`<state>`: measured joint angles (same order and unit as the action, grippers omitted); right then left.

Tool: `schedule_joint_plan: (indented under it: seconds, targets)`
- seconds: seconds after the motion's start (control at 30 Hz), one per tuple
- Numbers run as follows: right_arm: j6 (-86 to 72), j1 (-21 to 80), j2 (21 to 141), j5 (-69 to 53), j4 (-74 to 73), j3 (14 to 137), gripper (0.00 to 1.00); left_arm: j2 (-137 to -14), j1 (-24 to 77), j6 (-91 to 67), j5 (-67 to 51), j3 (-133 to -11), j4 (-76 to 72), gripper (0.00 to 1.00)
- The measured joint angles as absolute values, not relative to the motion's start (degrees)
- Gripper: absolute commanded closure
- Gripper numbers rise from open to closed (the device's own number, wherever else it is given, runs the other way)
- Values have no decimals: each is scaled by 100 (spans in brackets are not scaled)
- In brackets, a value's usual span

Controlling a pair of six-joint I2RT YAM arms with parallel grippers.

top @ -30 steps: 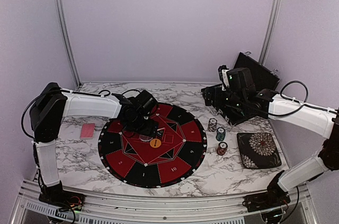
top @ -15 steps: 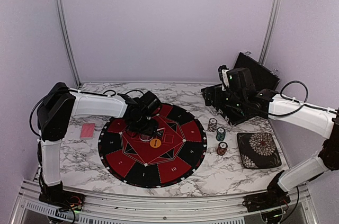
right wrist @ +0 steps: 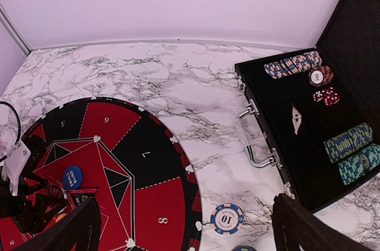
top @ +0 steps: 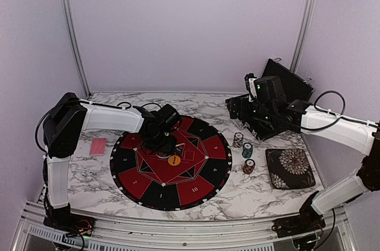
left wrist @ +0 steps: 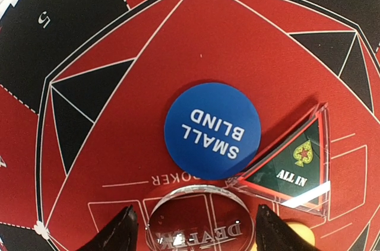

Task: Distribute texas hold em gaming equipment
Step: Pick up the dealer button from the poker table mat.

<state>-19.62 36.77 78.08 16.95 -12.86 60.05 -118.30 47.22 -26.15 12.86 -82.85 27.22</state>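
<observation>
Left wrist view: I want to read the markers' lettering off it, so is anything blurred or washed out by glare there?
In the left wrist view, the blue SMALL BLIND disc is sharp and upside down; the triangular ALL IN marker is readable, with a white glare strip on its lower edge; the clear dealer button at the bottom is reflective, cut off and only partly legible.
</observation>
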Motion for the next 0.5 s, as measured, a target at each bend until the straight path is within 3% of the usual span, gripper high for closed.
schedule_joint_plan:
  seconds: [0.5]
  targets:
    - [-1964, 3677, 7808, 1695, -1286, 5972, 2, -11832, 4777, -2615, 1358, -8274, 2727, 37]
